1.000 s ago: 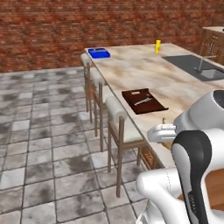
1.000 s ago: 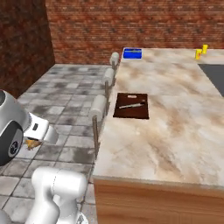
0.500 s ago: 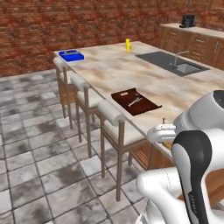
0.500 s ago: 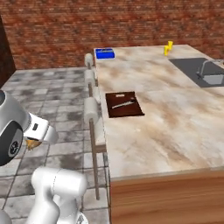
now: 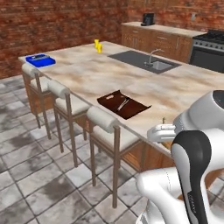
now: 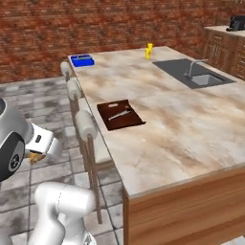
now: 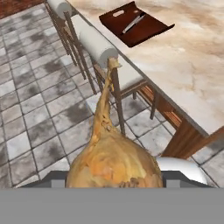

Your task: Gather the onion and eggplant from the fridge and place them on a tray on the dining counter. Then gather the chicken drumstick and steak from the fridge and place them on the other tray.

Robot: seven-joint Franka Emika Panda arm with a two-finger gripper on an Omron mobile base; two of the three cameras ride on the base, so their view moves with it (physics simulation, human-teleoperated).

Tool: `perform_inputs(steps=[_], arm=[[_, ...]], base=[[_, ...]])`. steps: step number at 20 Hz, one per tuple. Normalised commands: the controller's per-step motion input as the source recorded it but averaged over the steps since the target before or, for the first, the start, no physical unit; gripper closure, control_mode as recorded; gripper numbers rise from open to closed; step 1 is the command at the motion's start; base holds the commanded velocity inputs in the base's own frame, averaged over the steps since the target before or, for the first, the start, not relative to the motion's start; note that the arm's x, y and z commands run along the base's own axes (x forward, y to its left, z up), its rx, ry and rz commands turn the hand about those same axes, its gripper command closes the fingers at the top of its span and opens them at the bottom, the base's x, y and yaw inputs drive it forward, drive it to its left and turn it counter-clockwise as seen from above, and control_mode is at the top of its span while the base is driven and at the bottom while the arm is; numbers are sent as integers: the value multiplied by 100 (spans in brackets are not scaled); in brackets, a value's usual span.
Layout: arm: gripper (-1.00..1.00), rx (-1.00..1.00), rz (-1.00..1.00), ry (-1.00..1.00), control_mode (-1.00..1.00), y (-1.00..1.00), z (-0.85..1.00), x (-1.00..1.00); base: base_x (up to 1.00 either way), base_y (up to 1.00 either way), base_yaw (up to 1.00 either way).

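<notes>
- Onion [image 7: 114, 164]: golden-brown, papery bulb with a long dry stalk, clamped between the jaws of the gripper [image 7: 114, 183].
- Tray [image 7: 136, 24]: dark brown, with a handle slot, lying on the dining counter [image 7: 192, 65] well ahead of the jaws.

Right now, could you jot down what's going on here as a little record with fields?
held: onion, gripped in the jaws
tray: dark brown tray on the dining counter, no food on it
on tray: slim silver utensil
also on counter: blue box, sink
seating: stools along the counter's edge
</notes>
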Motion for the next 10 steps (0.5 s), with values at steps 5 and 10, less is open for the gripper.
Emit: perform_inputs(steps=[5,10], arm=[[100,0,0,0,100,0,0,0],[100,0,0,0,100,0,0,0]], base=[[83,100,-28],[-3,100,-6]])
